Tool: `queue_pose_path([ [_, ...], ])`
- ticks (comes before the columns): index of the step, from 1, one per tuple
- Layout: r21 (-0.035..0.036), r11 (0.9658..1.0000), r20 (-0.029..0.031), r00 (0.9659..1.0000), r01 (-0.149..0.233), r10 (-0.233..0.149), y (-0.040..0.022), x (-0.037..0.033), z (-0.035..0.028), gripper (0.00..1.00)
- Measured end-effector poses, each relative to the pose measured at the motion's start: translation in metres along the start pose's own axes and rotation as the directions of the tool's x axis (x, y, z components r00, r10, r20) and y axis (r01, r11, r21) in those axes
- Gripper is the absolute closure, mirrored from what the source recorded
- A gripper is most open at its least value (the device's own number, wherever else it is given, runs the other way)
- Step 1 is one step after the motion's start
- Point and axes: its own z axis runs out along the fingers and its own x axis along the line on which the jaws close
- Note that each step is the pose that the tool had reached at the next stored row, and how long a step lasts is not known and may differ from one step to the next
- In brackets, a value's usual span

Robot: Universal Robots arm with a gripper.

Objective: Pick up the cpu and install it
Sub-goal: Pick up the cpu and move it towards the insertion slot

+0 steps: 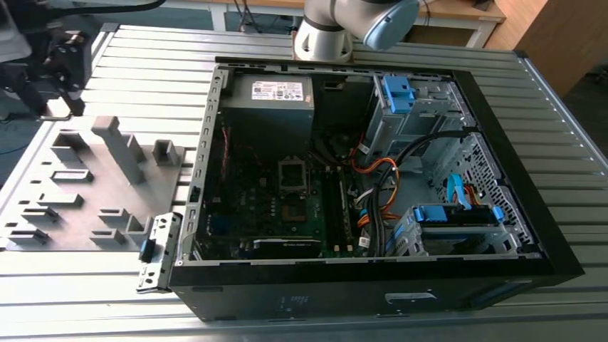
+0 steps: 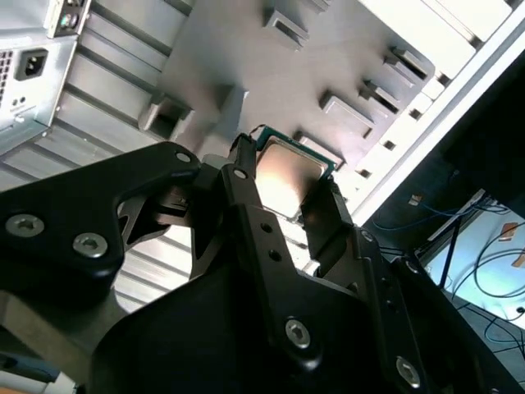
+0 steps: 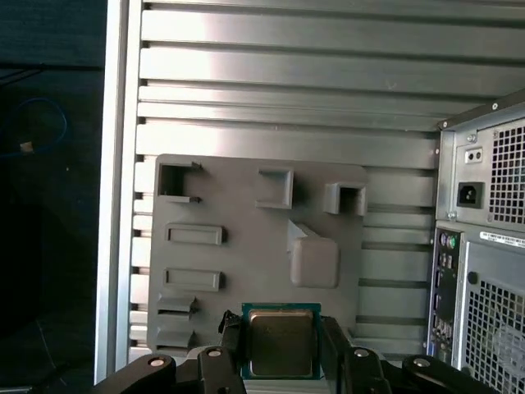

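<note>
- A grey fixture tray [image 1: 95, 192] is noted at the exterior view's left, lying on the ribbed metal surface [image 1: 380, 64]. Its raised posts and pockets are seen, and no writing is made out on it.
- The cpu [image 3: 280, 349] is found over that tray, by one edge of it. In both wrist views its silver-grey top is seen with a thin green border.
- The end effector [image 3: 281, 328] is clenched on the cpu: one black finger [image 3: 234, 345] is pressed to one side edge and the other to the opposite edge. In the second wrist view the same grip [image 2: 283, 168] is confirmed.
- The chip is square, so no long axis is recorded. Its sides run parallel to the fingers and its flat top faces the cameras.
- The chip does not rest on the tray but is held well clear of it.
- No marking is legible on the chip's top, which is washed out by glare.
- The relation judged to matter: the open computer case [image 1: 503, 142] lies to the exterior view's right of the tray, just beside it, with the board's socket [image 1: 292, 174] well apart from the held chip.
- Only one arm is fitted, so no choice of nearer arm arises.
- A white label [image 1: 275, 90] is noted on the grey box [image 1: 270, 107] inside the case; its print is not read out.
- Blue drive brackets [image 1: 397, 92] are seen furthest right, unmarked.
</note>
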Motion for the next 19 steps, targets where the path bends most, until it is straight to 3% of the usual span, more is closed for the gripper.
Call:
queue_pose_path([
  [19,-0.0005,1.0000,-0.0146,0.9999,0.000,0.000,-0.0039,-0.0758,-0.0004,0.53],
])
